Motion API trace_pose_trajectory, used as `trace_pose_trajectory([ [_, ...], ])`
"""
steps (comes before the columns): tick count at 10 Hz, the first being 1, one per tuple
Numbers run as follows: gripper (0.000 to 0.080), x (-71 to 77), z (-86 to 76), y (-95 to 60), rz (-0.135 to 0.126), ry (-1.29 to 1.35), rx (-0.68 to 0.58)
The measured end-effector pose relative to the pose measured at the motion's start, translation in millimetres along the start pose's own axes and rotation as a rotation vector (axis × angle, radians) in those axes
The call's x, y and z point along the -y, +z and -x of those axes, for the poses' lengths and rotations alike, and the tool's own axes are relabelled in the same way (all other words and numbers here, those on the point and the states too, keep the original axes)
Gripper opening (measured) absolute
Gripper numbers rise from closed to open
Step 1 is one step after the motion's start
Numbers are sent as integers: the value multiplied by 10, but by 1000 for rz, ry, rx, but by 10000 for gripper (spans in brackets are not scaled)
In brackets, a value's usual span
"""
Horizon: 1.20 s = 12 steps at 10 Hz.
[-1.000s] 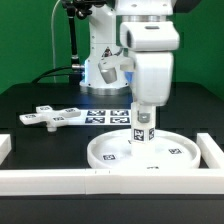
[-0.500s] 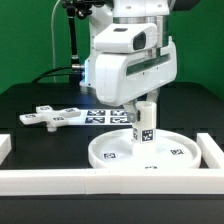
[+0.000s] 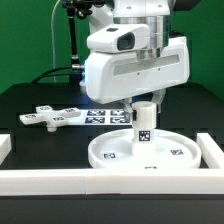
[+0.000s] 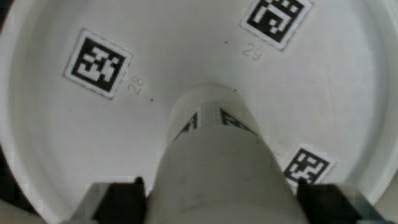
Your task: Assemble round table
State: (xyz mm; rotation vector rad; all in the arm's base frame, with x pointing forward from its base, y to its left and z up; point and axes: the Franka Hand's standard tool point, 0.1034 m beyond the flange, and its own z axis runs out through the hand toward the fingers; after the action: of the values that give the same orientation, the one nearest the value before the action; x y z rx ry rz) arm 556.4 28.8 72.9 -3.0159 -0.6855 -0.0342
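Note:
The large rimmed disc (image 3: 170, 152) lies flat on the black table near the front. The short cylindrical post (image 3: 144, 124) stands upright at the disc's middle, over the hub. My gripper (image 3: 146, 102) comes down from above and is shut on the post's upper part. In the wrist view the post (image 4: 217, 140) runs down to the disc (image 4: 169, 45), with a dark finger (image 4: 121, 200) against each side of it. The hub is hidden under the post. The flat cross-shaped piece (image 3: 50, 116) lies apart at the exterior view's left.
The marker board (image 3: 103, 115) lies behind the disc. White border rails run along the front (image 3: 60, 179) and the exterior view's right (image 3: 210, 150). The robot base (image 3: 100, 70) stands at the back.
My wrist has turned about the post's upright axis, so the gripper body now shows its broad side. The post stays upright on the disc's middle.

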Motion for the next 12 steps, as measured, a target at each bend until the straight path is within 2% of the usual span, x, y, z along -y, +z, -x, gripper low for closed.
trace_pose_trajectory([
  [1,409,16,-8,0,-3,187,-33],
  [5,409,49,-35,2,-22,637,-58],
  [10,409,55,-43,0,-39,921,-56],
  [11,409,57,-45,0,-48,998,-58],
  [12,409,61,-50,-1,-69,1153,-57],
])
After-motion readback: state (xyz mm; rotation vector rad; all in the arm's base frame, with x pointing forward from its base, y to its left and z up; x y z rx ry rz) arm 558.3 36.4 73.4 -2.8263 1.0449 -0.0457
